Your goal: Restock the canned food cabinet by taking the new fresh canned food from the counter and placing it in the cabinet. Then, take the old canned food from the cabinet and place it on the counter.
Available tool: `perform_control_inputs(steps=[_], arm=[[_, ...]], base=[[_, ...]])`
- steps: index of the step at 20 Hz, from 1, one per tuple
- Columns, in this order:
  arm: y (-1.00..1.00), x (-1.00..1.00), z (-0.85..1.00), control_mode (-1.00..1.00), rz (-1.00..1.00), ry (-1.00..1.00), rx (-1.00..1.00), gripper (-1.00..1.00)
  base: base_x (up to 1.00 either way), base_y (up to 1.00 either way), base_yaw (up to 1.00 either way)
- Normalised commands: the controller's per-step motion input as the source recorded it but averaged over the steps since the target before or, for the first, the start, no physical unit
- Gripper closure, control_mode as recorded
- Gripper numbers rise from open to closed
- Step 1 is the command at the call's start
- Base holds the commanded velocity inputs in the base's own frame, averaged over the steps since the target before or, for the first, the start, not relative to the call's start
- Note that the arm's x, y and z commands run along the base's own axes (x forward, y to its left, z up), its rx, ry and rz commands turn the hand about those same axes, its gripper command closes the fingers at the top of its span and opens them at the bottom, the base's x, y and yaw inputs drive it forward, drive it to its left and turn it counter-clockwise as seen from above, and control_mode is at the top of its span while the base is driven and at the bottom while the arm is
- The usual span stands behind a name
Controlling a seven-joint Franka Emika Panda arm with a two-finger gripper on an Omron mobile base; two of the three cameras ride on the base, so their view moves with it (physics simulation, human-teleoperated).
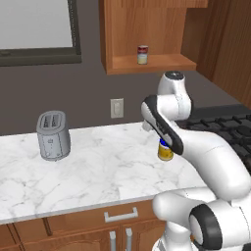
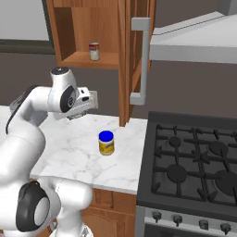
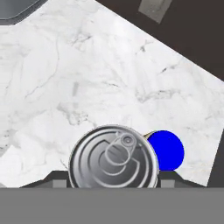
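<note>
Jaws grasping the old canned food (image 3: 113,158) above the worktop (image 3: 65,78), blue-lidded jar (image 3: 166,150) at its 3 o'clock; red can (image 1: 142,54) in the cabinet (image 1: 147,29).

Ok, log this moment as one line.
red-and-white can on wooden cabinet shelf | flat silvery tin gripped over white marble counter
</note>
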Motion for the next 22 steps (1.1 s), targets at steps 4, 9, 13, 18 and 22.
perform_control_inputs(steps=[4,9,13,18,22], arm=[[0.44,0.33,-0.90,-1.00,-0.01,0.28,0.06,1.00],[0.35,0.19,-0.86,-1.00,-0.03,0.10,0.12,1.00],[0.40,0.19,-1.00,-1.00,-0.03,-0.01,0.10,1.00],[0.34,0.04,-1.00,-1.00,-0.01,-0.16,0.07,1.00],[0.27,0.18,-0.95,-1.00,-0.01,-0.24,0.07,1.00]], base=[[0.00,0.00,0.00],[0.00,0.00,0.00],[0.00,0.00,0.00],[0.00,0.00,0.00],[0.00,0.00,0.00]])
